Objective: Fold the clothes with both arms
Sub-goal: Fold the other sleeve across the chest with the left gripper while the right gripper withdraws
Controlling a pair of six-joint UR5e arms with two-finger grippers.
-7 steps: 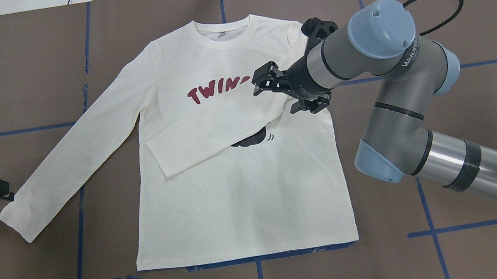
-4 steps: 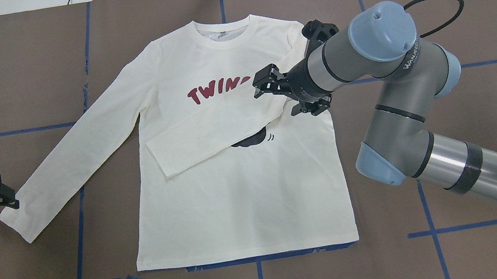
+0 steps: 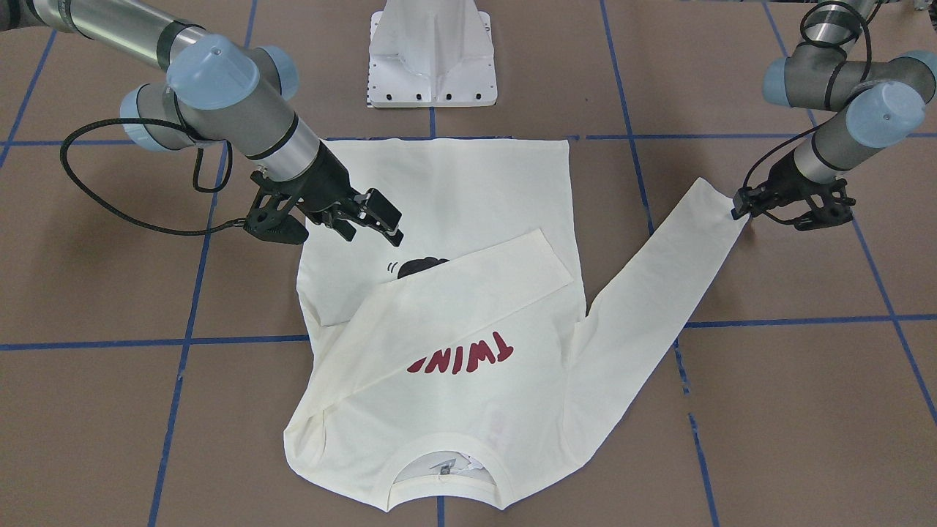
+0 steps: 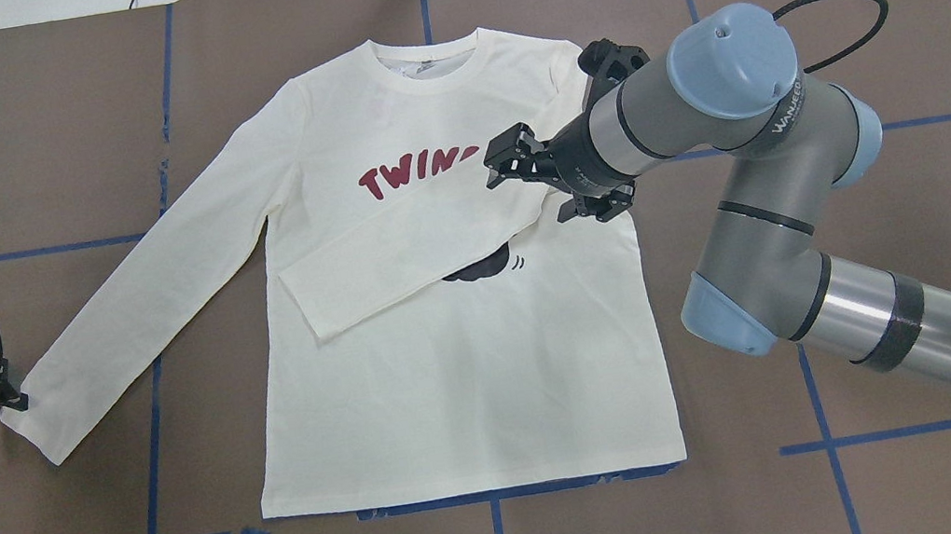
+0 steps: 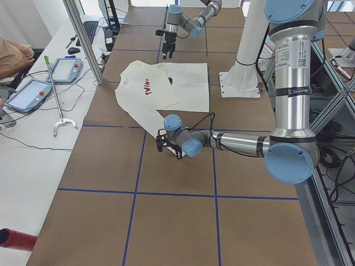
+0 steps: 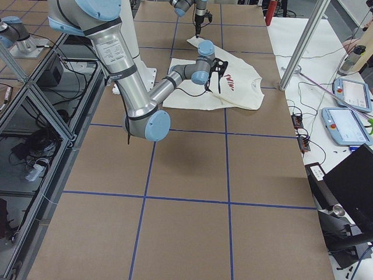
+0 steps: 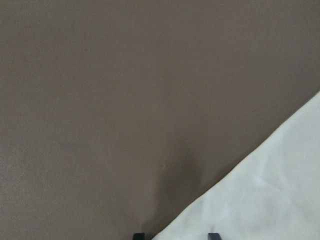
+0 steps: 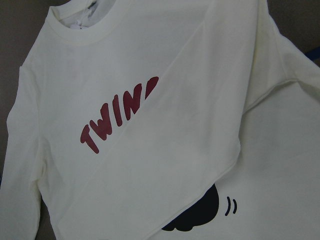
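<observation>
The cream T-shirt (image 4: 455, 383) lies flat, print side up, on the brown table, with red lettering and a black print showing. One sleeve (image 4: 398, 250) is folded across the chest. The other sleeve (image 4: 149, 287) stretches out to the side. My left gripper (image 4: 10, 402) is low at that sleeve's cuff. In the left wrist view its fingertips (image 7: 138, 235) stand apart with the cuff corner (image 7: 270, 190) between them. My right gripper (image 4: 501, 167) hovers open and empty over the chest, next to the folded sleeve. The front view also shows the left gripper (image 3: 739, 208) and the right gripper (image 3: 384, 219).
The white pedestal base (image 3: 432, 58) stands at the robot's edge of the table, behind the shirt's hem. Blue tape lines (image 4: 144, 448) cross the brown cover. A side bench with tablets (image 5: 33, 94) and a metal post (image 5: 83, 39) stands beyond the far edge.
My left gripper has moved in and down to the end of the outstretched sleeve. The right arm has hardly moved. The shirt lies as before.
</observation>
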